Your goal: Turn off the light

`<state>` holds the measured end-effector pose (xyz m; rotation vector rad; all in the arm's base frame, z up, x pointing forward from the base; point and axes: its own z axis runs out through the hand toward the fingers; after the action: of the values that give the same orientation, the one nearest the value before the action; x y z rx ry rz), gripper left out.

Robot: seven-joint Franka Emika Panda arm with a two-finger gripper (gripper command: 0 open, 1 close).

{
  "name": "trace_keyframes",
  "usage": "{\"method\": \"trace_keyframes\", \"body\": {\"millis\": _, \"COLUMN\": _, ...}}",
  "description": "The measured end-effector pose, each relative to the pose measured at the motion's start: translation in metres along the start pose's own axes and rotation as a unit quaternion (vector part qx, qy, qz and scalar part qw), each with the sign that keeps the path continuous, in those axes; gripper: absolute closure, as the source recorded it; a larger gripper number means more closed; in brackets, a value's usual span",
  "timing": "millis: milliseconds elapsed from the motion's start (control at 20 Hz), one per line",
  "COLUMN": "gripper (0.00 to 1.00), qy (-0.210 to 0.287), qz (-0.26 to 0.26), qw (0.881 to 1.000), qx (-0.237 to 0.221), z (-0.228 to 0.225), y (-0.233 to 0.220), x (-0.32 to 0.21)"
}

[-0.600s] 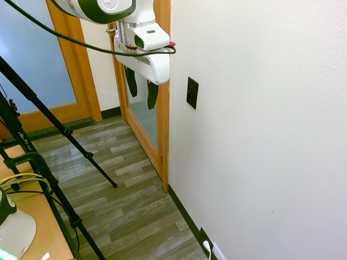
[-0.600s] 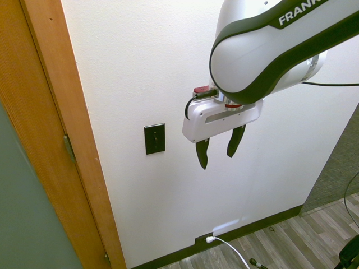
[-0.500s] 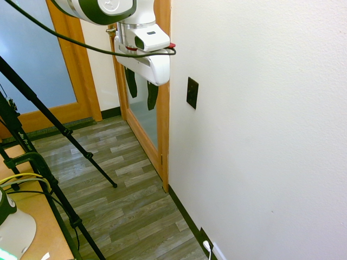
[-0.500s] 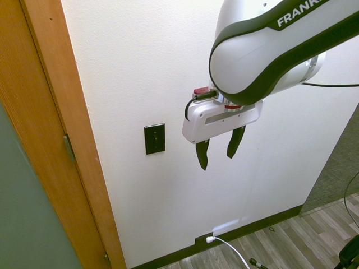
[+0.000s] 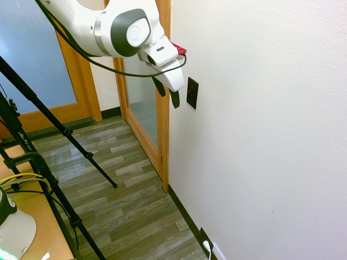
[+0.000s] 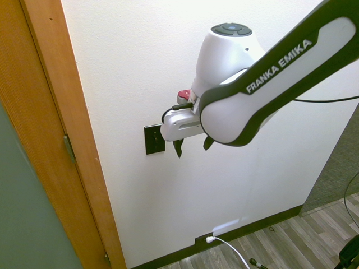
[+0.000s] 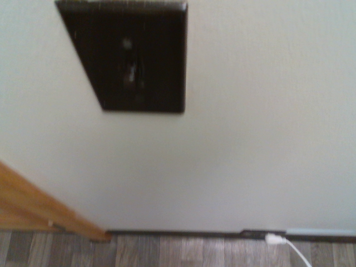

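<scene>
Claw [image 5: 166, 93] swung closer to dark switch [image 5: 192, 92], fingers apart; white wall [image 5: 260, 108]

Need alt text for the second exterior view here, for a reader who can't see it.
A white robot arm tilts its gripper toward a dark switch plate on a white wall, fingers apart and just beside the plate. A wooden door frame runs down the left side, and a white plug with a cord sits at the baseboard.

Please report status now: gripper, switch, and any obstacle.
Gripper open, empty, close beside the switch plate, no contact visible. Switch on white wall, unobstructed. White plug low at baseboard, out of the way.
</scene>
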<state>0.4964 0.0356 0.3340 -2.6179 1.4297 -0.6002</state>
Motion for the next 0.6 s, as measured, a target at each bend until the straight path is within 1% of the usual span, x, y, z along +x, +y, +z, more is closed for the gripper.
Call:
{"method": "trace_keyframes", "body": {"millis": 150, "gripper": 0.00, "qy": 0.035, "qz": 0.007, "qw": 0.999, "qx": 0.018, "z": 0.002, "y": -0.023, "x": -0.007}}
{"method": "trace_keyframes", "body": {"millis": 350, "gripper": 0.00, "qy": 0.044, "qz": 0.001, "qw": 0.998, "qx": 0.036, "z": 0.021, "y": -0.051, "x": -0.025}}
{"method": "trace_keyframes", "body": {"millis": 400, "gripper": 1.00, "qy": 0.048, "qz": 0.002, "qw": 0.998, "qx": 0.042, "z": 0.025, "y": -0.055, "x": -0.023}}
{"method": "trace_keyframes", "body": {"millis": 600, "gripper": 1.00, "qy": 0.063, "qz": 0.004, "qw": 0.996, "qx": 0.068, "z": 0.033, "y": -0.065, "x": -0.008}}
